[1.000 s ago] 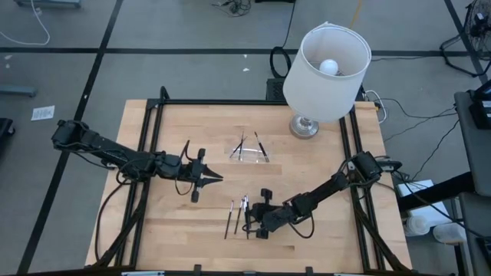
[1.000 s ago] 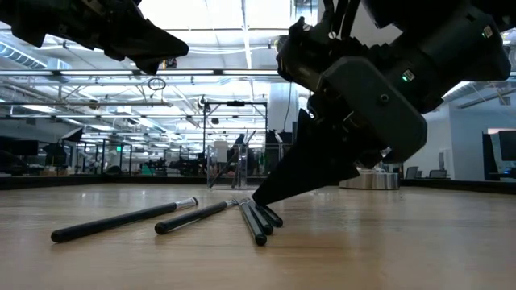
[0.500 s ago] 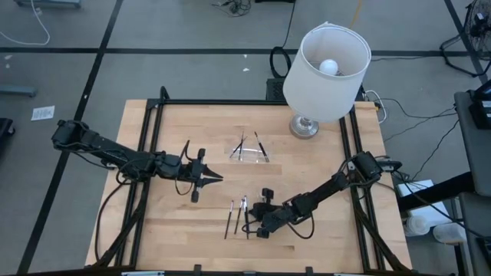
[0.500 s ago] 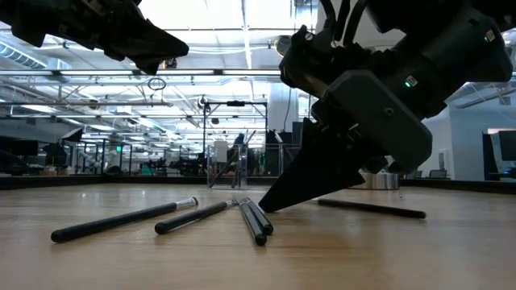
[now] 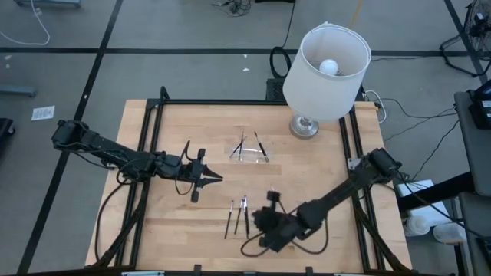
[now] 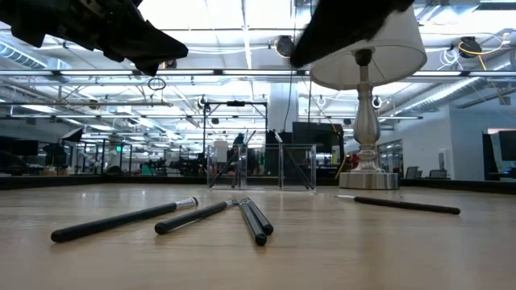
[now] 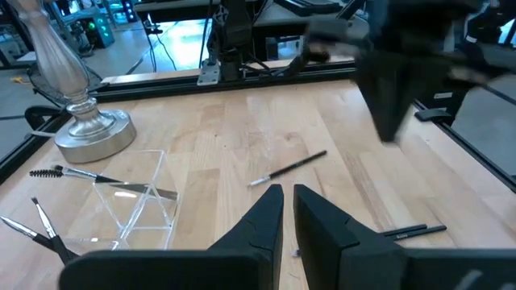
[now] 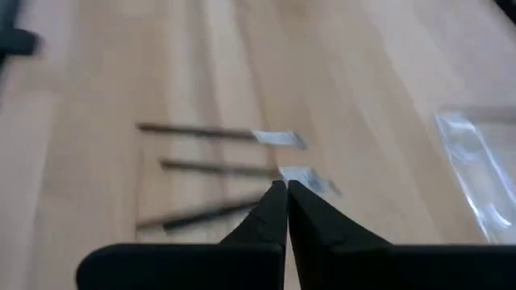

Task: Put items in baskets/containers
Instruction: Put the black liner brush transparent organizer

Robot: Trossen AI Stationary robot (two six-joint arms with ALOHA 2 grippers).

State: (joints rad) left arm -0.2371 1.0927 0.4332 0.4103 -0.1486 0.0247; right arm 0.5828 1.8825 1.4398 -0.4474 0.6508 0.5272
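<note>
Several thin dark sticks (image 6: 197, 216) lie flat on the wood near the table's front; in the high view they show as a small group (image 5: 237, 216). One stick (image 6: 399, 205) lies apart to their right, also seen on the bare wood (image 7: 286, 167). The clear tray (image 5: 250, 151) stands mid-table with a few sticks (image 7: 64, 171) leaning in it. My right gripper (image 8: 280, 189) is shut and raised above the table just right of the group (image 5: 268, 222), with nothing between its fingers. My left gripper (image 5: 217, 178) hovers slightly open to the left of the tray (image 7: 287, 193).
A white-shaded lamp (image 5: 326, 73) stands on its metal base (image 5: 304, 126) at the table's far right. A black frame rail (image 5: 153, 130) runs round the table top. Bare wood lies between the tray and the group of sticks.
My right gripper, shut all along, has risen from the table at the group of sticks and drawn a little toward the near edge, tipping as it went. One stick has slid out of the group toward the table's right and lies apart there.
</note>
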